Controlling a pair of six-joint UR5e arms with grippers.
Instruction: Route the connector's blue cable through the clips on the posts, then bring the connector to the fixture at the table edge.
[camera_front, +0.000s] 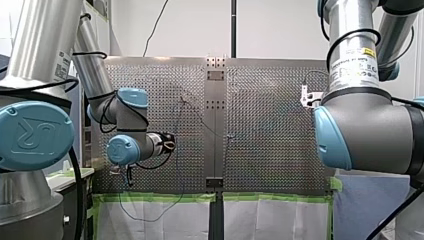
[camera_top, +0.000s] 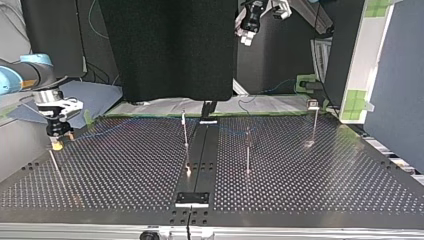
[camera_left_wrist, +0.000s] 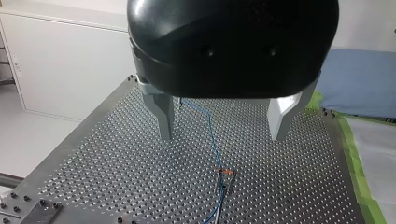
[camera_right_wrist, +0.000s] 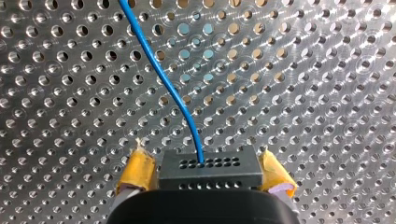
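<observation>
the perforated metal desk carries thin upright metal posts: one on either side of the centre strip and one toward the top view's right. a slim bare post stands just beside my right gripper. a small black-and-white block sits at the desk's near edge in the top view, well apart from both grippers.

my right gripper, at the top view's left, points down at the desk. its yellow pads are clamped on the short ends of the dark grey rectangular connector. the connector's long axis runs straight across from pad to pad, and its holed face shows toward the wrist camera. the thin blue cable leaves one hole in that face and runs in a shallow curve over the desk, ahead of the gripper.

in the left wrist view the cable crosses the desk to a post bearing a small orange-brown clip. my left gripper hangs above the desk with its metal fingers spread wide, apart from the cable below.
</observation>
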